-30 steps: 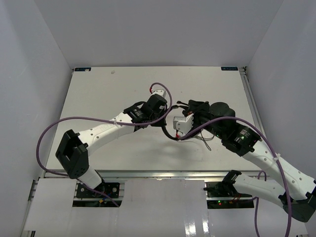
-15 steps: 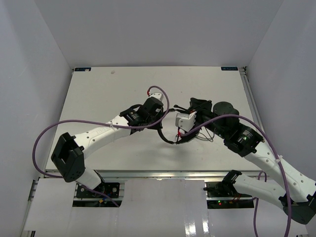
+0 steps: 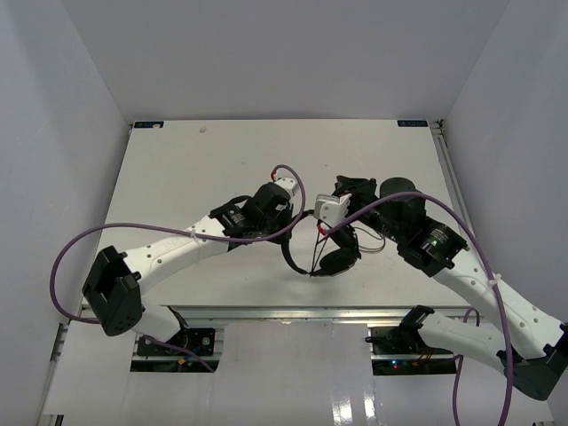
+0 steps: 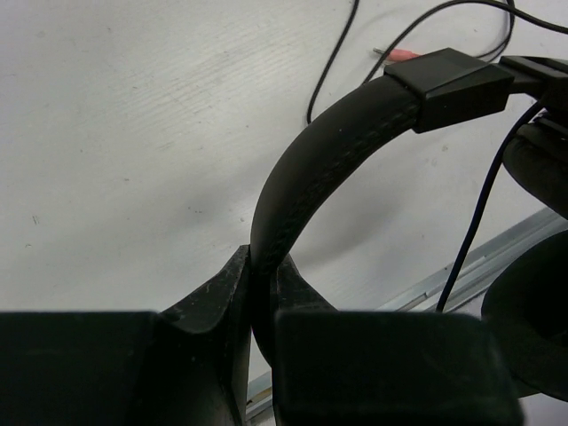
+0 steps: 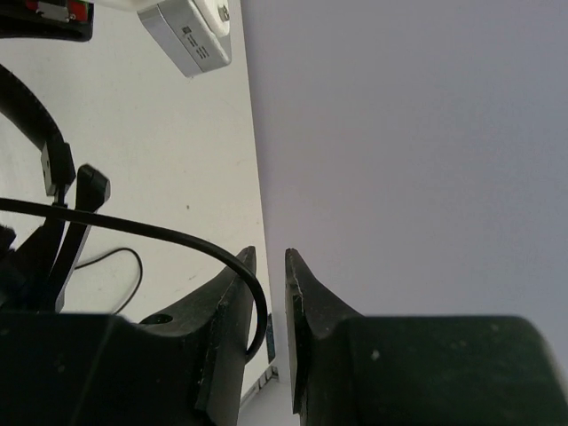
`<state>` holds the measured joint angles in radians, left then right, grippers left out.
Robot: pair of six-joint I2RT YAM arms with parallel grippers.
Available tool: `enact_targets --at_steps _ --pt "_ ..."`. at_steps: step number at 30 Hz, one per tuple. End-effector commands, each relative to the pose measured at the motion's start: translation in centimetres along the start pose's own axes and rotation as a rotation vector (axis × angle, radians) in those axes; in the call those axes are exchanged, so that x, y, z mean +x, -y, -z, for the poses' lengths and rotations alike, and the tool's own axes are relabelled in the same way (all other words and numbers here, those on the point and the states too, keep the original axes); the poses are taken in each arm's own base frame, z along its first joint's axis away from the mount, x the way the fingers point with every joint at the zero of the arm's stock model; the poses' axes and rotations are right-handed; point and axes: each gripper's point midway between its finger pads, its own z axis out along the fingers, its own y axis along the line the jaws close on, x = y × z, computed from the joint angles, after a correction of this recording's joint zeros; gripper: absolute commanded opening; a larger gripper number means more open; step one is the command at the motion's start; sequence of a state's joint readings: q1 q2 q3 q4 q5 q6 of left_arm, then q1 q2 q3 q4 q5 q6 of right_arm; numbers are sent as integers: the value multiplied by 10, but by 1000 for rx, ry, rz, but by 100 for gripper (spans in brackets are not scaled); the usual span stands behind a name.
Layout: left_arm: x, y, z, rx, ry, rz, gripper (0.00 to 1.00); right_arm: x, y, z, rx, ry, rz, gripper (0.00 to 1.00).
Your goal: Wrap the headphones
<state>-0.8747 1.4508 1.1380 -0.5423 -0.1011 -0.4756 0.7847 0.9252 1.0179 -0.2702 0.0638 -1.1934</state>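
While L arm (image 3: pixel 177 244) stretches fwd, jaws pinch headphones (image 4: pixel 311 169) band.

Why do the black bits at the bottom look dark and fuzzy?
Left wrist view: the jaws sit too near the lens, so they blur, while the headband looks sharp. Right wrist view: same, yet the cord is crisp. Top view: sharp, with soft shadows on the table.

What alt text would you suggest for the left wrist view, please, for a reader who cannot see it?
The left gripper pinches the headphones by the black padded headband, which arches up and right. A thin cord hangs at right over the white table.
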Motion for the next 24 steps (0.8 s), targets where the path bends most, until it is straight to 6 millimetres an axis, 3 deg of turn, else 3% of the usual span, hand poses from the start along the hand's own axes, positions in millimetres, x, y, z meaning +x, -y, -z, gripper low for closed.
enact_targets --at_steps 1,9,18,24 --pt "-10 26 29 137 74 -59 0 -13 25 -3 66 74 -83 26" --pt "-4 29 52 187 101 -88 0 7 29 -16 35 104 -225 24" --pt "11 39 47 232 34 -114 0 -10 41 -33 3 203 -298 16" --pt "3 48 47 249 42 -118 0 -10 36 -37 -9 214 -307 13"
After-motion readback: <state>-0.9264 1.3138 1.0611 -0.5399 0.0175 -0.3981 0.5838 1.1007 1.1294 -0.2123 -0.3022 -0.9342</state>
